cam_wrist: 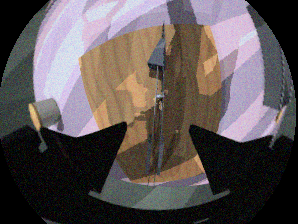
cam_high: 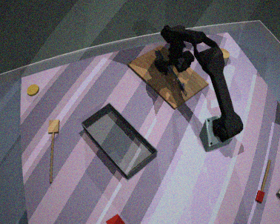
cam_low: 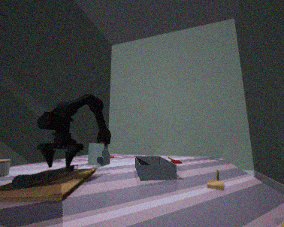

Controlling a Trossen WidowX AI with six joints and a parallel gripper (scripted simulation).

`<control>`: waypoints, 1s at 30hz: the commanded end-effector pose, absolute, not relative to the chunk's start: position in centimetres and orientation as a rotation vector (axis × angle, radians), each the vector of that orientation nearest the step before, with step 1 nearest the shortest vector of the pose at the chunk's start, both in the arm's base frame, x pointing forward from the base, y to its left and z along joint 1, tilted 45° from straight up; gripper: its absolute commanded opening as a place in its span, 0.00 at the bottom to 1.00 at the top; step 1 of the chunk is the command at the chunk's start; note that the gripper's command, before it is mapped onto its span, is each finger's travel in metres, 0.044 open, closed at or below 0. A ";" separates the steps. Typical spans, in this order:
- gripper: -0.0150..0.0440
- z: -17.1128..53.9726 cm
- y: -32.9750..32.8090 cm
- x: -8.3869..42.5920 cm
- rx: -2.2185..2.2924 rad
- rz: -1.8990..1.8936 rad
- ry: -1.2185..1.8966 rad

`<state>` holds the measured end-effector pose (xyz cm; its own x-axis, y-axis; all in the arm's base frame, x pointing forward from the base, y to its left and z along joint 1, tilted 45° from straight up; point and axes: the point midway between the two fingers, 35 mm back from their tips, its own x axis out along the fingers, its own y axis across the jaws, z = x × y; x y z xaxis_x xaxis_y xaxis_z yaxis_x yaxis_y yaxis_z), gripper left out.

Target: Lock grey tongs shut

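The grey tongs [cam_high: 181,85] [cam_low: 34,179] [cam_wrist: 158,59] lie flat on the wooden board [cam_high: 143,69] [cam_low: 47,196] [cam_wrist: 107,65]. Their two arms lie close together, nearly parallel, with a narrow gap in the wrist view. The lock inside the hinge is hidden. My gripper [cam_high: 171,68] [cam_low: 59,165] [cam_wrist: 158,127] is open and empty, pointing down just above the tongs, with one fingertip on each side of them and clear of them. The roasting tin [cam_high: 133,130] [cam_low: 158,171] stands apart from the board, with no tongs across it.
A round tub [cam_high: 224,53] [cam_low: 0,168] [cam_wrist: 48,114] stands beyond the board. A wooden spatula [cam_high: 54,127] [cam_low: 216,185] and a yellow disc [cam_high: 32,90] lie past the tin. A red-headed tool [cam_high: 260,196] [cam_low: 176,161] and a red block [cam_high: 115,219] are farther off.
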<state>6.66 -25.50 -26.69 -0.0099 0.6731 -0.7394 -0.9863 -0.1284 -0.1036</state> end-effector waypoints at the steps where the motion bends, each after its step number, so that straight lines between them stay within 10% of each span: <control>1: 1.00 -26.7 -25.5 6.6 -0.775 1.547 0.535; 30: 1.00 -8.1 -24.1 0.8 -0.760 1.542 0.533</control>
